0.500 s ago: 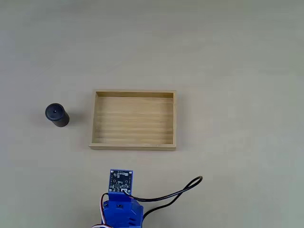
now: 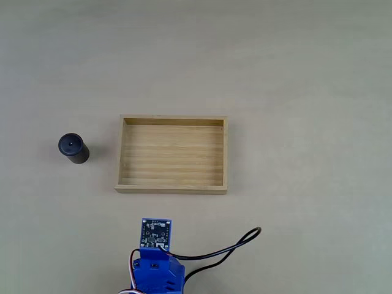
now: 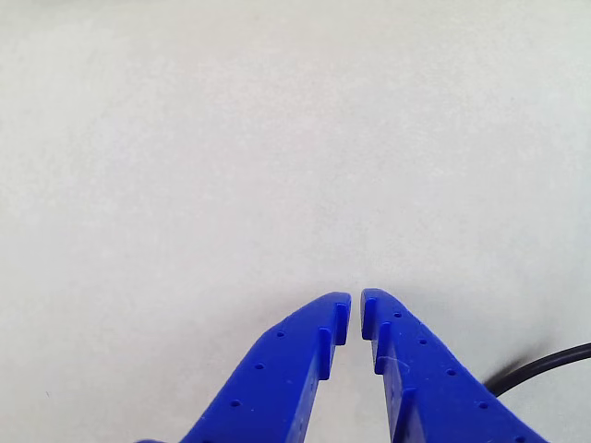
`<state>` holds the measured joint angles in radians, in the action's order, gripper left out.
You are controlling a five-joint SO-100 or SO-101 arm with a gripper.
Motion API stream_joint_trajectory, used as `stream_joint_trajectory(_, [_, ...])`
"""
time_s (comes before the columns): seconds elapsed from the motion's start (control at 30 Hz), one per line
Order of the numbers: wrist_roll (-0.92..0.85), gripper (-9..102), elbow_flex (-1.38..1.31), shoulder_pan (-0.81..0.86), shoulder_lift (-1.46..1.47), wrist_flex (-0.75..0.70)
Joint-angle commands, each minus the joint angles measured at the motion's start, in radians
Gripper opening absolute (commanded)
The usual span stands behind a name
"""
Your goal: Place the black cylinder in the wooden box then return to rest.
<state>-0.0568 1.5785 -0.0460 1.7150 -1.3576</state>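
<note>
In the fixed view, the black cylinder (image 2: 73, 149) stands upright on the pale counter (image 2: 294, 73), well apart from the arm and just left of the wooden box (image 2: 172, 189), not touching it. The box holds nothing. The blue arm (image 2: 157, 269) sits at the bottom edge, folded low, with a small circuit board (image 2: 156, 232) on top and a black cable (image 2: 226, 248) looping to its right. The task looks not yet begun.

In the other view, the gripper (image 3: 355, 318) points out over bare counter; its two blue fingers (image 3: 295, 369) are all but closed, only a thin slit between the tips, and they grasp nothing. The cable shows at the lower right.

The cylinder looks rigid, light and short, with a matte wall that should give fair friction, though its rounded side could slip out of flat jaws. I would open wide, come down over it and pinch across the middle of the wall, centred, to avoid tipping it.
</note>
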Motion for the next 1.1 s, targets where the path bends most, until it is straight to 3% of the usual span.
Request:
stream_joint_trajectory(0.0, [0.008, 0, 0.032, -0.014, 0.009, 0.002])
stream_joint_trajectory(0.37, [0.176, 0, -0.048, -0.071, -0.089, 0.129])
stream_joint_trajectory(1.07, [0.176, 3, -0.485, -0.272, -0.515, 0.376])
